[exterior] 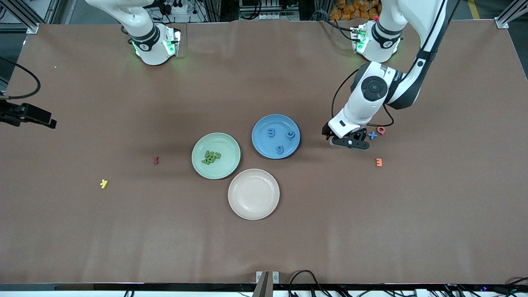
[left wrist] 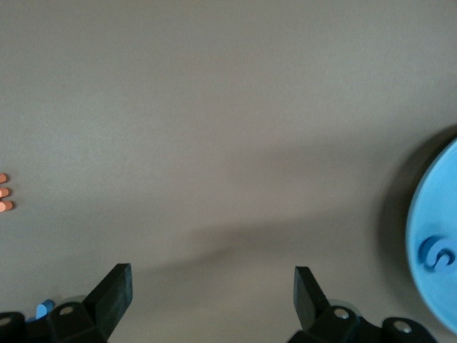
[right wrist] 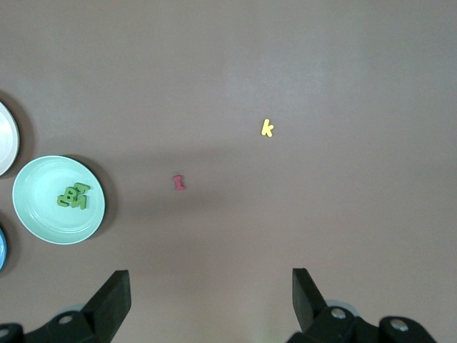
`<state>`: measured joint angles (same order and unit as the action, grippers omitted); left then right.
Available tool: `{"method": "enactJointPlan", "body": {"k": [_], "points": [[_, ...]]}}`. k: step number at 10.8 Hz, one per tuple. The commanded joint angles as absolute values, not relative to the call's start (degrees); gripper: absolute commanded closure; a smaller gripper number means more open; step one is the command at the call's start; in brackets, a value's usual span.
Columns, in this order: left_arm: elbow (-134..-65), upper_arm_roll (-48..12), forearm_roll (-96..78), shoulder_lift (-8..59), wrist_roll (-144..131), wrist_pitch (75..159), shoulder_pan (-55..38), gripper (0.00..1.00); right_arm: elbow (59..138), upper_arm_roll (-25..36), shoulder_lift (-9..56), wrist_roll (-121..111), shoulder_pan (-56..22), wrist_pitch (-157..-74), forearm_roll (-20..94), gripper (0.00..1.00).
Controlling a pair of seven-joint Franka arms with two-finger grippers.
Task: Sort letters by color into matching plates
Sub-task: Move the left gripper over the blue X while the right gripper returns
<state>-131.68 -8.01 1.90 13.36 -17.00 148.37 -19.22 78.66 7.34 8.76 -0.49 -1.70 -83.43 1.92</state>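
The blue plate (exterior: 284, 122) holds three blue letters (exterior: 280, 149). A fourth blue letter, an x (exterior: 373, 135), lies on the table toward the left arm's end. My left gripper (exterior: 350, 143) is open and empty, low over the bare table between the blue plate and the x. In the left wrist view the gripper (left wrist: 212, 282) has the x (left wrist: 44, 309) just outside one finger, and the blue plate's rim (left wrist: 421, 214) shows. The mint green plate (exterior: 225, 142) holds a pile of green letters (exterior: 211, 156). My right gripper (right wrist: 211, 286) is open and empty, moving high over its end of the table.
An empty beige-pink plate (exterior: 253, 194) sits nearer the camera, close to both plates. A pink letter (exterior: 380, 130) lies beside the blue x and an orange letter (exterior: 378, 162) nearer the camera. A red piece (exterior: 156, 160) and a yellow k (exterior: 104, 184) lie toward the right arm's end.
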Motion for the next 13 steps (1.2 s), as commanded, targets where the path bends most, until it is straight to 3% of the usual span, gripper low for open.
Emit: {"method": "enactJointPlan", "body": {"k": [1,6,13], "points": [[-137.37,-7.91,2.99,9.67,-13.1,151.08,-18.37,0.0,79.71,8.87,5.54,0.09,-2.2,-82.44,2.9,0.0],[-141.68,-7.82,2.99,9.84,-3.62,155.3,-15.56,0.0,84.37,8.96,4.13,0.0,-2.64,-82.79,1.32,0.0],[-143.7,-7.73,2.99,10.02,14.39,155.48,-11.78,0.0,83.67,8.61,4.75,0.09,-2.55,-83.14,-0.44,0.0]]}}
